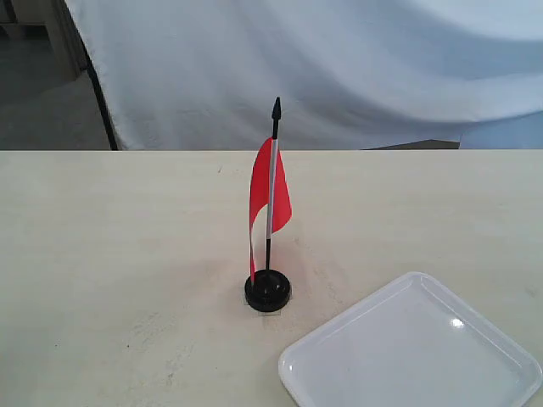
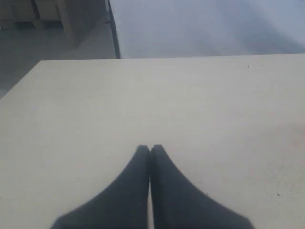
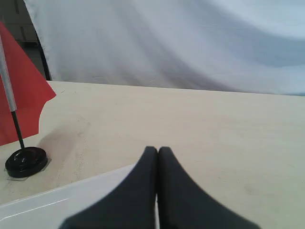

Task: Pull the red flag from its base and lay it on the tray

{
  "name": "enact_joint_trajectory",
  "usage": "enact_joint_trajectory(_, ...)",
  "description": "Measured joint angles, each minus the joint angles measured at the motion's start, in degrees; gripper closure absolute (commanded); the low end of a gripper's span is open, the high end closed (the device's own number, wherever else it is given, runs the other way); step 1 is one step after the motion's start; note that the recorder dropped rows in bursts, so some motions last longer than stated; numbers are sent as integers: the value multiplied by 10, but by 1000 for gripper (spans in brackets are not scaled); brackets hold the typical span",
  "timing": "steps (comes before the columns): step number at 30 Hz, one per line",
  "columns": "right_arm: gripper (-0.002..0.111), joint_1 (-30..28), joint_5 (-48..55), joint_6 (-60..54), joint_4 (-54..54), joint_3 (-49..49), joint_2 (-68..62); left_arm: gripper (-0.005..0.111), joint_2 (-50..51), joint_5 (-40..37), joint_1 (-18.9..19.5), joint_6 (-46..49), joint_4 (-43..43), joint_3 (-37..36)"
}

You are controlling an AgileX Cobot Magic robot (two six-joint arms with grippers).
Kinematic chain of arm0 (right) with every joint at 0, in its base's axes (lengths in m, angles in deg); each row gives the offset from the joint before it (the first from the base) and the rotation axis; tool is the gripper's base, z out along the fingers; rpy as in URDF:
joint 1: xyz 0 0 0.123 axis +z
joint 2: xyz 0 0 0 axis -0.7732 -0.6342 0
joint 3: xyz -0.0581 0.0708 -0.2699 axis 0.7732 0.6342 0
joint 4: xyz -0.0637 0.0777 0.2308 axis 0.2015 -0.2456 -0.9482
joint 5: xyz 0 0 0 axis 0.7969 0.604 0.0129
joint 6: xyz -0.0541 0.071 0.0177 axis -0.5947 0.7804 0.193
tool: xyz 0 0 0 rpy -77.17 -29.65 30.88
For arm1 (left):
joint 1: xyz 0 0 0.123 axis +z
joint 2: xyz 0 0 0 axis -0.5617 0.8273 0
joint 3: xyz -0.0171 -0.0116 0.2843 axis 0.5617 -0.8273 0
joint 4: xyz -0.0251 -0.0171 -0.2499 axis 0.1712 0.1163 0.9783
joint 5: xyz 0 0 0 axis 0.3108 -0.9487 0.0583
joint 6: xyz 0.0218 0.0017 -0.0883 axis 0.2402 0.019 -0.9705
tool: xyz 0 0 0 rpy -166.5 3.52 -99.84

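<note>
The red flag [image 1: 268, 195] stands upright in the black base [image 1: 268, 291] near the middle of the table; its red cloth hangs along a black-and-white stick with a pointed black tip. The right wrist view shows the red flag [image 3: 21, 90] and the base [image 3: 25, 161] at its edge. The white tray [image 1: 407, 348] lies at the front right, and the tray [image 3: 62, 202] also shows under the right gripper [image 3: 157, 150], which is shut with nothing in it. My left gripper [image 2: 149, 148] is shut over bare table, holding nothing. Neither gripper appears in the exterior view.
A white cloth [image 1: 339, 68] hangs behind the table's far edge. A black stand pole [image 1: 100, 93] rises at the back left. The cream tabletop [image 1: 102, 254] stretches wide to the left of the flag.
</note>
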Motion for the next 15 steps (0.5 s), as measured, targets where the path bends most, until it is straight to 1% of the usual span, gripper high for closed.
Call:
enact_joint_trajectory(12,109,0,-6,0,0,0,0,107,0,0,0,0,0,0)
enact_joint_trajectory(15,109,0,-50,0,0,0,0,107,0,0,0,0,0,0)
